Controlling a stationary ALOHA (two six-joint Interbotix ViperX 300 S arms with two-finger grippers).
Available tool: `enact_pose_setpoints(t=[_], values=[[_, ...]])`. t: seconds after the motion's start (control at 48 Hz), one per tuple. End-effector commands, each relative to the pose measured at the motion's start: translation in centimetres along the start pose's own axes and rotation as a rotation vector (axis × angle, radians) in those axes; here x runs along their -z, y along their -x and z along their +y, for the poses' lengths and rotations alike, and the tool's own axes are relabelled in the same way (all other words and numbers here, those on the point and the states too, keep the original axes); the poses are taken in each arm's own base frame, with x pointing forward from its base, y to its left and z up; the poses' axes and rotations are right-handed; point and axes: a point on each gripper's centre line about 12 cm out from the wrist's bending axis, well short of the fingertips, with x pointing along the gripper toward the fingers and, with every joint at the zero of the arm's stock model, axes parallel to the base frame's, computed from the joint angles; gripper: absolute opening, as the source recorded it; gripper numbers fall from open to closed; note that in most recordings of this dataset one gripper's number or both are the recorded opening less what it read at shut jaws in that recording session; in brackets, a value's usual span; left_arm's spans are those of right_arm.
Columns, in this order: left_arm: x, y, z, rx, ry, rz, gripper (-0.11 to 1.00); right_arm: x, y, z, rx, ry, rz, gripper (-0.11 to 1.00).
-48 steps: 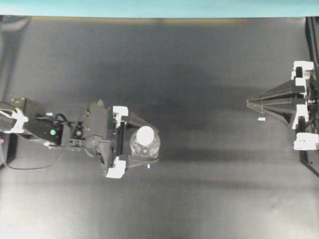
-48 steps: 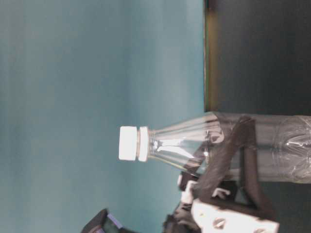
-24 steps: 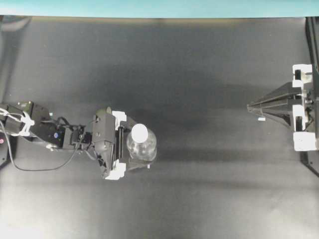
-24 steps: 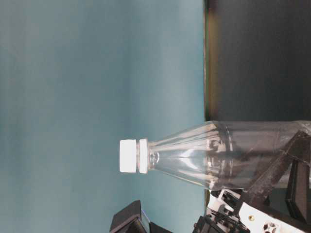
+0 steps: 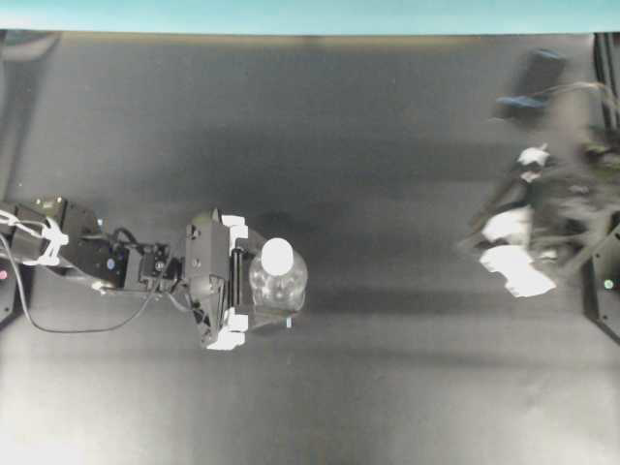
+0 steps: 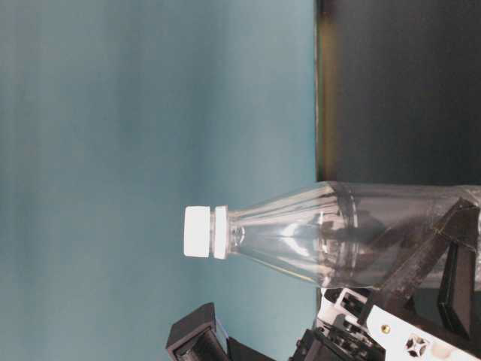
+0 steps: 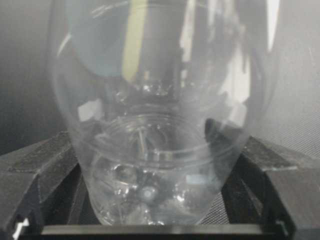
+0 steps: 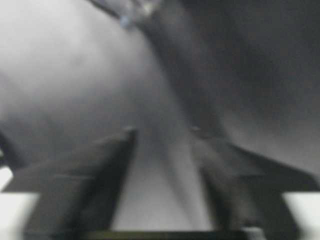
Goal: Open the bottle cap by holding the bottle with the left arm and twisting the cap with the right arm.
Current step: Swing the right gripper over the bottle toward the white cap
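The clear bottle [image 5: 281,289] stands upright on the black table, left of centre, with its white cap [image 5: 278,256] on top. My left gripper [image 5: 294,284] reaches in from the left, with one black finger against each side of the bottle's lower body. In the left wrist view the bottle [image 7: 160,90] fills the space between the two fingers [image 7: 45,165]. In the table-level view, which is turned on its side, the cap [image 6: 198,232] is screwed on and nothing touches it. My right gripper [image 5: 484,242] is a blur at the far right, well away from the bottle. Its jaws [image 8: 162,131] stand apart with nothing between them.
A teal wall [image 5: 291,15] runs along the table's far edge. The left arm's cable [image 5: 58,325] loops near the left edge. A black stand [image 5: 605,291] sits at the right edge. A small white tag [image 5: 289,323] lies beside the bottle's base.
The left gripper has stayed around the bottle and its jaws have narrowed onto it. The right arm has turned at the right edge, and its jaws have opened.
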Motion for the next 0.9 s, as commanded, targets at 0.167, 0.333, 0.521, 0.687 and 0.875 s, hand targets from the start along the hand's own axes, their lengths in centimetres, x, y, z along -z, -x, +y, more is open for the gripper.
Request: enact_pose_setpoints(t=[0.167,0.333,0.521,0.687,0.875], values=[[-0.4,-0.2,-0.1,0.005,-0.007,-0.018,0.83,-5.3,-1.8,3.6,0.004,-0.057,0.1,0.83],[-0.4,-0.1,0.2,-0.001,-0.005,-0.017,0.83,-9.7,-3.3,6.3,-0.012,-0.118,0.078,0.82],[-0.6,-0.2,0.1,0.001,-0.005,-0.021,0.83,-12.4,-6.0,7.5,0.015,-0.205,0.106,0.81],[-0.6,-0.2,0.0,0.004,-0.005,-0.021,0.83,-13.3,-8.0,8.3,0.047,-0.216,0.162,0.81],[-0.6,-0.2,0.0,0.003,-0.004,-0.021,0.83,-13.2,-9.8,8.6,0.076,-0.2,0.212,0.81]])
